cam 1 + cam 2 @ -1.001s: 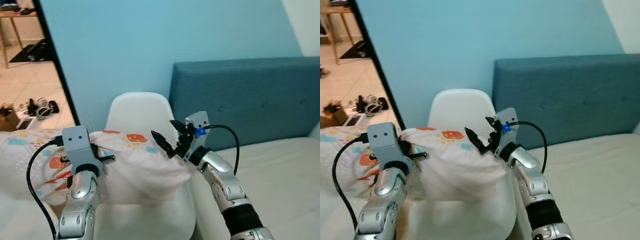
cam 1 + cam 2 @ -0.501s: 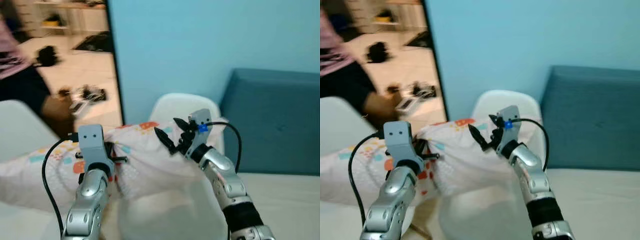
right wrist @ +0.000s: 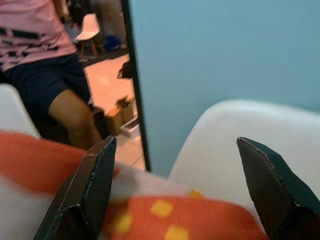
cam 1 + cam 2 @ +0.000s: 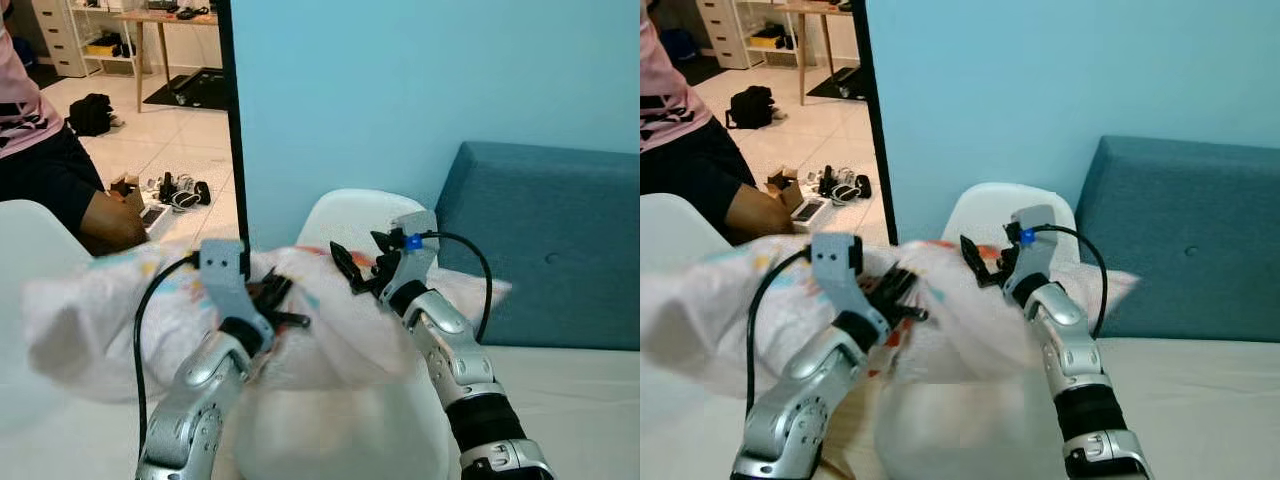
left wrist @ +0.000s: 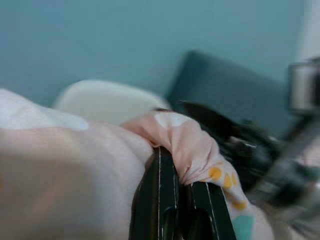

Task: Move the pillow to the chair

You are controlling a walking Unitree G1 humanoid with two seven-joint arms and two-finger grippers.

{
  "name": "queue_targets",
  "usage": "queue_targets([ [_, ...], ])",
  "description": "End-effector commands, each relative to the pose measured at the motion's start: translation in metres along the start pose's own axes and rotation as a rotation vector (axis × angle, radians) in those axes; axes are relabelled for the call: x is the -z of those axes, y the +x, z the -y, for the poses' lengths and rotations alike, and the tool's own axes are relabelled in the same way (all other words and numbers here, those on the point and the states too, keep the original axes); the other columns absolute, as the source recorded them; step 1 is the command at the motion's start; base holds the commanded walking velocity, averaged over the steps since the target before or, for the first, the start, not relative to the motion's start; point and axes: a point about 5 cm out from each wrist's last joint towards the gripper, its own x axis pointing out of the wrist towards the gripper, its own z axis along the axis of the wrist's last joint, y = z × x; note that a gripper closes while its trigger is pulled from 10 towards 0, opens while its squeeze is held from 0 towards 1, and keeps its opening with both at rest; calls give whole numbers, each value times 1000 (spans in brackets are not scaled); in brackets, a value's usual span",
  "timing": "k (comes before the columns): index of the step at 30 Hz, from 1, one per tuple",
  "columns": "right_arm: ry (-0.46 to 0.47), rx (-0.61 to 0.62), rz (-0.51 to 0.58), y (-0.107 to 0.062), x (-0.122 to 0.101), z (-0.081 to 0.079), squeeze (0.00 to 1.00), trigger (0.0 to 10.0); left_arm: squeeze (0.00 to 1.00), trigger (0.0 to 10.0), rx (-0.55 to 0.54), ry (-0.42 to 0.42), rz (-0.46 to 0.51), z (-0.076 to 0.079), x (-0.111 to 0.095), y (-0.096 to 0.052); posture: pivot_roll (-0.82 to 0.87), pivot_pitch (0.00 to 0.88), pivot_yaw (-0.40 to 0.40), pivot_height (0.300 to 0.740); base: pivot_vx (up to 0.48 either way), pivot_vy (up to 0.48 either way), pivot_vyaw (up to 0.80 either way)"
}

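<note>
- The pillow (image 4: 150, 320) now hangs in the air over the white chair (image 4: 345, 215). A moment ago it sagged lower onto the seat.
- The left gripper (image 4: 280, 300) has swung in toward the middle. Its jaws are pinched tight on a fold of the pillow, as the left wrist view shows.
- The right gripper (image 4: 362, 275) stays by the pillow's top edge. Its jaws are wide open and hold nothing; the cloth lies just under them.
- So only one arm carries the pillow now. I think it is nearly at the chair and just needs to be lowered and let go.
- The pillow lies long-ways from side to side. One end sticks out far to the robot's left and looks blurry. The other end points at the blue headboard (image 4: 540, 240).
- A person (image 4: 40, 150) sits in the doorway behind.
</note>
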Motion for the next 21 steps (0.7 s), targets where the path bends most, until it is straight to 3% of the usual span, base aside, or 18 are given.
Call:
queue_targets([
  [1, -15, 16, -23, 1, 2, 2, 0, 10000, 0, 10000, 169, -72, 151, 32, -24, 12, 43, 0, -44, 740, 0, 0, 0],
  [5, -45, 41, -21, 3, -4, 7, 0, 10000, 0, 10000, 175, -103, 153, 32, -24, 17, 38, 0, -42, 740, 0, 0, 0],
  [9, -79, 86, -56, 4, -9, 20, 0, 10000, 0, 10000, 5, 45, 55, 5, -7, 17, 28, 0, -40, 730, 0, 0, 0],
  [10, -79, 86, -56, 4, -9, 20, 0, 10000, 0, 10000, 5, 45, 55, 5, -7, 17, 28, 0, -40, 730, 0, 0, 0],
  [11, -83, 94, -65, 3, -9, 24, 0, 10000, 0, 10000, -69, 92, 16, -7, -2, 15, 30, 0, -41, 725, 0, 0, 0],
  [12, -83, 94, -65, 3, -9, 24, 0, 10000, 0, 10000, -69, 92, 16, -7, -2, 15, 30, 0, -41, 725, 0, 0, 0],
  [13, -82, 101, -69, 2, -9, 26, 0, 10000, 0, 10000, -148, 142, -13, -19, 1, 12, 31, 0, -41, 720, 0, 0, 0],
  [15, -81, 106, -74, 2, -9, 28, 0, 10000, 0, 10000, -193, 169, -24, -26, 2, 9, 31, 0, -39, 715, 0, 0, 0],
  [21, -82, 110, -78, 2, -8, 26, 0, 10000, 0, 10000, -160, 133, 1, -21, 2, 9, 30, 0, -40, 700, 0, 0, 0],
])
